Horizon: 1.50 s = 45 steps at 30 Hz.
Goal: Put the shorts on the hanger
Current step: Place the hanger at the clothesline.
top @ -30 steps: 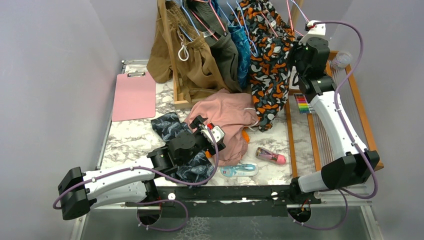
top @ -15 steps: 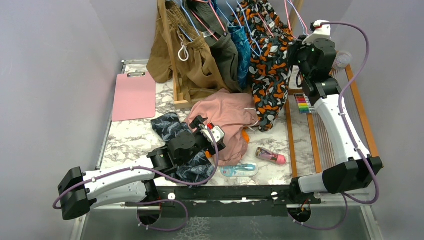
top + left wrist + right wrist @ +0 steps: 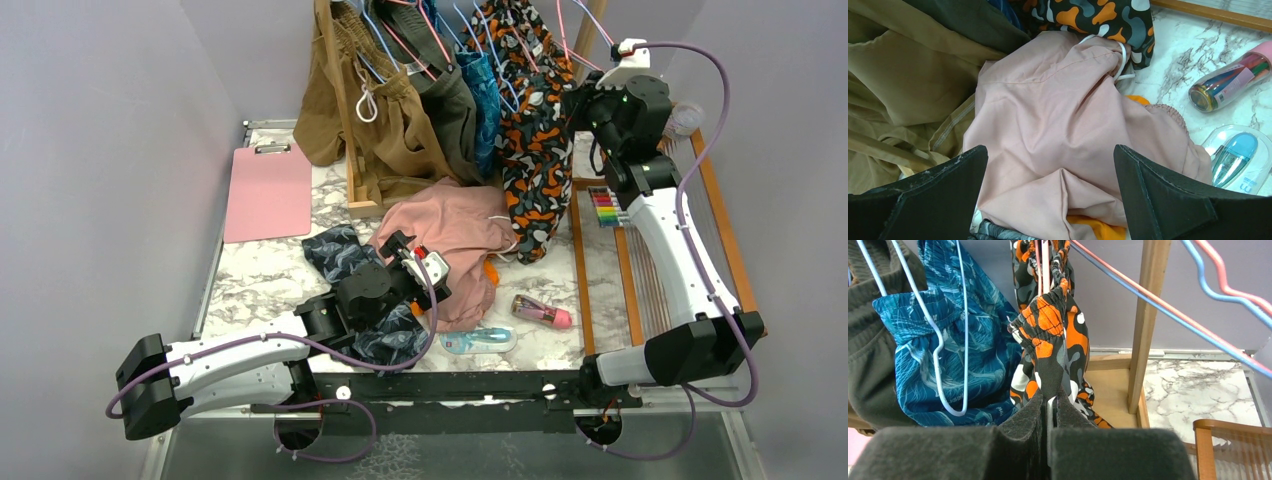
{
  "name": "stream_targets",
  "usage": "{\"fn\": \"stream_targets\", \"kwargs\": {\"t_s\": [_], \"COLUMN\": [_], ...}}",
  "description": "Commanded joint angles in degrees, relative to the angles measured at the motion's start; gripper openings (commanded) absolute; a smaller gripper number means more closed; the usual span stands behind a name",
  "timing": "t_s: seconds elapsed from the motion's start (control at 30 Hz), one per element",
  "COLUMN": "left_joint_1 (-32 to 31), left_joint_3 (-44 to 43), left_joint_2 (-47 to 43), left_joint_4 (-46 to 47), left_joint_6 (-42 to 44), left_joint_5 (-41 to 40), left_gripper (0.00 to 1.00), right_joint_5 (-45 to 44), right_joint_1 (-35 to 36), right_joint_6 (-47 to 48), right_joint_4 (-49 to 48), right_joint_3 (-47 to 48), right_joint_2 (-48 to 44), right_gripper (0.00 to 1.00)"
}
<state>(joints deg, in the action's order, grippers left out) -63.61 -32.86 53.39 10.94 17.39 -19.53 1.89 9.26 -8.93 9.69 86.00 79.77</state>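
The right pincer (image 3: 1048, 401) is pinching the shorts (image 3: 1049, 320).
Its fingers are pressing together on the cloth's edge, and the shorts are hanging just above it on the pink hanger (image 3: 1044, 265). The left pincer (image 3: 1050, 150) is hovering wide apart over pink shorts (image 3: 1058, 115) on the tabletop (image 3: 1188, 55).

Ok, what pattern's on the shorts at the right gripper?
The shorts are dark with orange, white and grey camouflage-like blobs; clearest in the right wrist view.
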Motion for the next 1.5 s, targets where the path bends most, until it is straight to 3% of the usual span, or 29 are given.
{"fn": "stream_targets", "kwargs": {"t_s": [0.0, 0.37, 1.0, 1.03, 1.1, 1.17, 1.3, 1.47], "left_joint_1": [-0.4, -0.4, -0.3, -0.4, -0.3, -0.4, -0.4, -0.4], "left_joint_3": [-1.1, -1.1, -1.2, -1.2, -1.2, -1.2, -1.2, -0.8], "left_joint_2": [0.0, 0.2, 0.6, 0.6, 0.5, 0.5, 0.3, 0.0], "left_joint_4": [0.6, 0.5, 0.3, 0.3, 0.3, 0.3, 0.5, 1.1], "left_joint_6": [-0.3, -0.1, 0.0, 0.0, -0.1, -0.2, -0.2, 0.2], "left_joint_5": [0.9, 0.3, 0.6, 0.6, 0.6, 0.6, 0.0, -2.5], "left_gripper": [0.99, 0.99, 0.99, 0.99, 0.99, 0.99, 0.99, 0.99], "right_joint_5": [2.2, -1.7, 7.6, 7.6, 7.7, 7.1, 4.4, -1.3], "right_joint_1": [-0.1, -0.1, 0.9, 0.9, 0.9, 0.8, 0.8, 0.9], "right_joint_6": [1.8, 0.1, 0.6, 0.3, -0.1, -0.8, -2.3, -5.8], "right_joint_4": [-5.2, -15.3, -6.9, -6.7, -6.0, -5.0, -2.8, 3.1], "right_joint_3": [-0.9, 0.2, -1.5, -2.0, -2.9, -3.7, -4.1, -2.8], "right_joint_2": [-0.9, -1.9, 0.8, 0.3, -0.9, -2.5, -6.7, -12.3], "right_gripper": [0.01, 0.01, 0.02, 0.08, 0.33, 0.50, 0.73, 0.95]}}
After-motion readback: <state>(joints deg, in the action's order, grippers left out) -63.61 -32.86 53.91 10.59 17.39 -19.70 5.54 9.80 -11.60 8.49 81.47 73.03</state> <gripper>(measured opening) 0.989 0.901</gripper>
